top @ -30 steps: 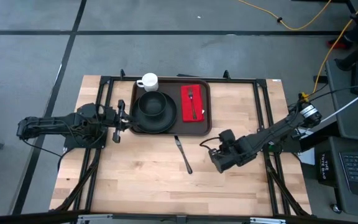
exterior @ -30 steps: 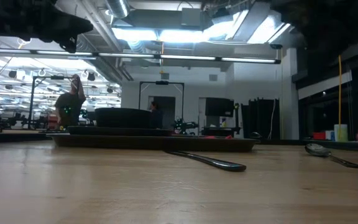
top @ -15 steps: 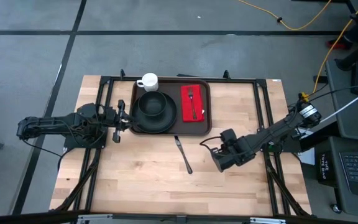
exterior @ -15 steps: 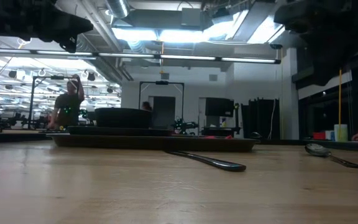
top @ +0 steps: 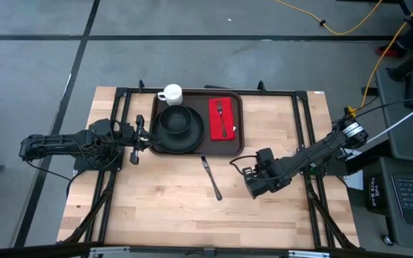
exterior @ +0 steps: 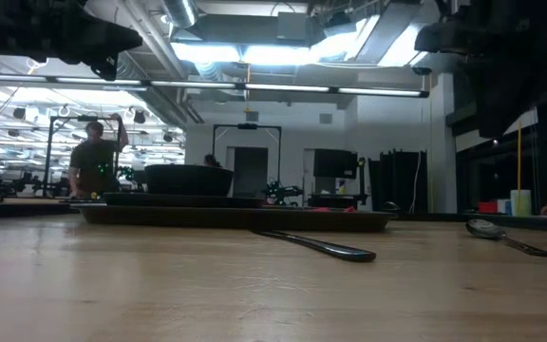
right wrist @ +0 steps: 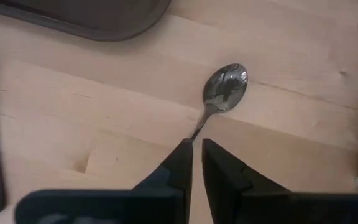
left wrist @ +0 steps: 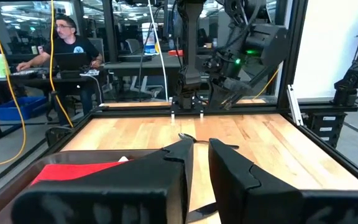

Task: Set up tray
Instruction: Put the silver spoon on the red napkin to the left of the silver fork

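High view shows us the tray, dark brown with a raised rim, lying at twelve o'clock from the table's centre, toward the far edge. On it sit a black plate with a dark bowl on the nine o'clock half and a red napkin on the three o'clock half, with a fork lying along the napkin. A white mug stands at the tray's eleven o'clock corner, touching its rim. A knife lies on the bare wood just off the tray's six o'clock edge.

Our left gripper hovers above the tray's nine o'clock edge, well clear of the rim; its wrist view shows its fingers with a narrow gap between them.

Our right gripper hangs at four o'clock from the tray, near its corner. Its wrist view shows a spoon lying on the wood, the handle running toward the fingers, which stand slightly apart with the handle tip at the gap; we cannot tell whether they grip it.

Low view shows a person standing in the room beyond the table.
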You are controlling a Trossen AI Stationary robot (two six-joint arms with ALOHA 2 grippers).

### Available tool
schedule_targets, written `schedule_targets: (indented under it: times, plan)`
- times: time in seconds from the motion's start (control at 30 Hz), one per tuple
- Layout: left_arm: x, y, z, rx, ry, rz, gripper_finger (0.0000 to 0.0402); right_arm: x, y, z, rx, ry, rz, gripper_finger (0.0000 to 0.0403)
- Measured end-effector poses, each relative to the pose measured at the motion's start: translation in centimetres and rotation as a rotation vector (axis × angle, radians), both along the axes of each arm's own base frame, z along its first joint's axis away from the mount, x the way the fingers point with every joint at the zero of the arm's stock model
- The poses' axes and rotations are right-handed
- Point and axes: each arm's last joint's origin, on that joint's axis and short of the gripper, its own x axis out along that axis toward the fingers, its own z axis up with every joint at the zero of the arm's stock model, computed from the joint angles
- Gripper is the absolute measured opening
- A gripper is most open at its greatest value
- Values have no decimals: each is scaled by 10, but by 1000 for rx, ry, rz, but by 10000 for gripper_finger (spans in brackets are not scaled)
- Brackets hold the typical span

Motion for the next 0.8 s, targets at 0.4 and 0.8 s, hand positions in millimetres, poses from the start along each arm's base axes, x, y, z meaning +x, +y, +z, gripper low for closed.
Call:
schedule_targets:
  times: [0.4,0.8]
  plan:
    - [0,0,0,0,0,0,48,6,5,-25,-17,98,-110,129]
    - [0,0,0,-2,0,-1,47,10,-1,-33,-2,59,-204,145]
